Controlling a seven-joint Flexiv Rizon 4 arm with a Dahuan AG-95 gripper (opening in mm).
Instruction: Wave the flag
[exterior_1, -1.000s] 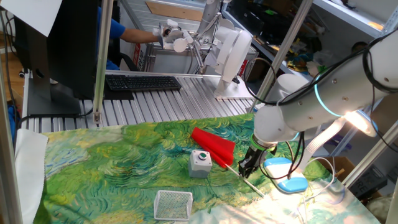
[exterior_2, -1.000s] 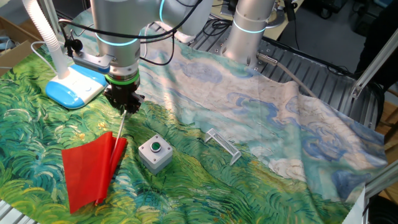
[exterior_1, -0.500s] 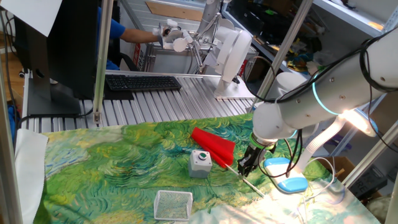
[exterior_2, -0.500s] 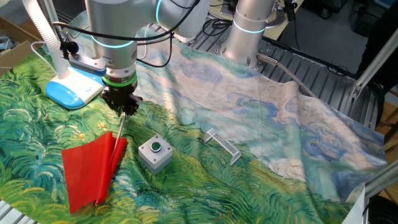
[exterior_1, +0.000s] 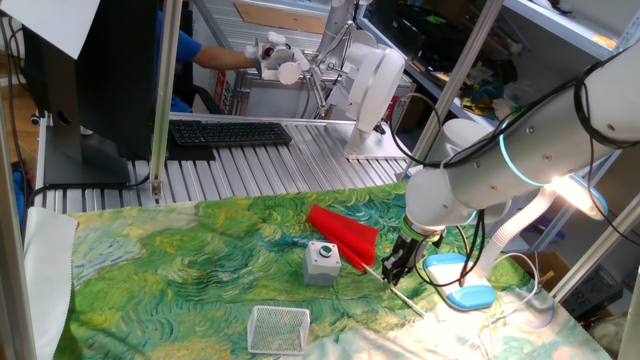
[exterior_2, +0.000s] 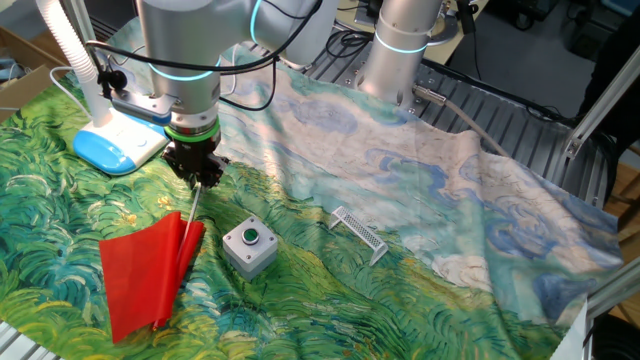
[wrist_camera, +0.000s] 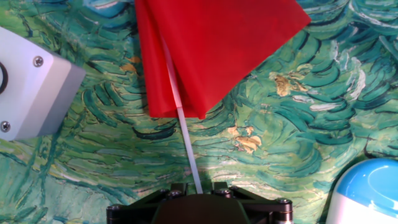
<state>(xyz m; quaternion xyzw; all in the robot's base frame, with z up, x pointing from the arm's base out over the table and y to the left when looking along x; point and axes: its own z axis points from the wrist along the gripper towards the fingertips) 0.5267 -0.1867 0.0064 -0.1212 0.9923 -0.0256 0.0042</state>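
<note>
The flag (exterior_2: 140, 270) is a bright red cloth pennant on a thin pale stick, lying flat on the green painted cloth. It also shows in both fixed views (exterior_1: 343, 236) and in the hand view (wrist_camera: 211, 50). My gripper (exterior_2: 195, 172) points straight down on the stick's bare part, a short way from the cloth. In the hand view the stick (wrist_camera: 186, 140) runs straight in between the jaws, which stand close on either side of it. In one fixed view the gripper (exterior_1: 394, 270) sits on the stick, and the stick's free end sticks out behind it.
A grey box with a green button (exterior_2: 249, 244) stands next to the pennant and shows at the left in the hand view (wrist_camera: 28, 81). A small wire rack (exterior_2: 358, 232) lies further off. A blue and white device (exterior_2: 118, 138) with a white hose sits close beside my gripper.
My arm has shifted very slightly above the stick. The flag lies in the same place on the cloth.
</note>
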